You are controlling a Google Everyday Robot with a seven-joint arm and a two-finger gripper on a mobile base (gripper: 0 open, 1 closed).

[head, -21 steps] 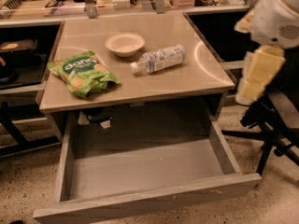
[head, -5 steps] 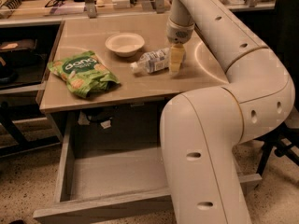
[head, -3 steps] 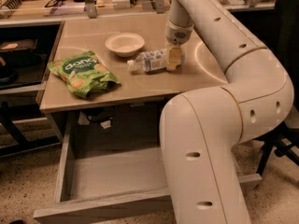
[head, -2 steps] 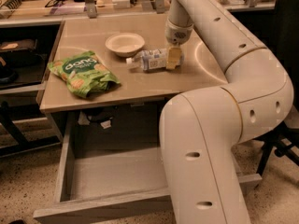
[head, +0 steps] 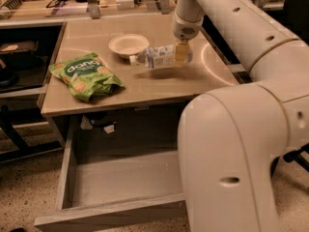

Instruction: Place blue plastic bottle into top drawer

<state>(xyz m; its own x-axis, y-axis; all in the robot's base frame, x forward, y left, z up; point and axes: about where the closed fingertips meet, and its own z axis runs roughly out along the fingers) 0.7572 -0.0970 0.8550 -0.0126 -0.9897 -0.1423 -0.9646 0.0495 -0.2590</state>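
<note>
The blue plastic bottle [head: 159, 57], clear with a pale blue-and-white label and white cap, lies on its side just above the tabletop, right of the bowl. My gripper [head: 181, 56] comes down from above and is shut on the bottle's right end; one yellowish finger [head: 181, 51] shows across it. The top drawer [head: 67, 173] stands pulled out below the tabletop, with its grey inside bare. My arm's big white body hides the drawer's right half.
A white bowl [head: 128, 45] sits at the table's middle back. A green snack bag [head: 86, 75] lies at the front left of the tabletop [head: 159, 83]. Shelves with clutter stand behind and to the left. My arm [head: 241, 144] fills the right side.
My gripper has come over the table and closed on the bottle. The bottle has shifted slightly left and up from where it lay.
</note>
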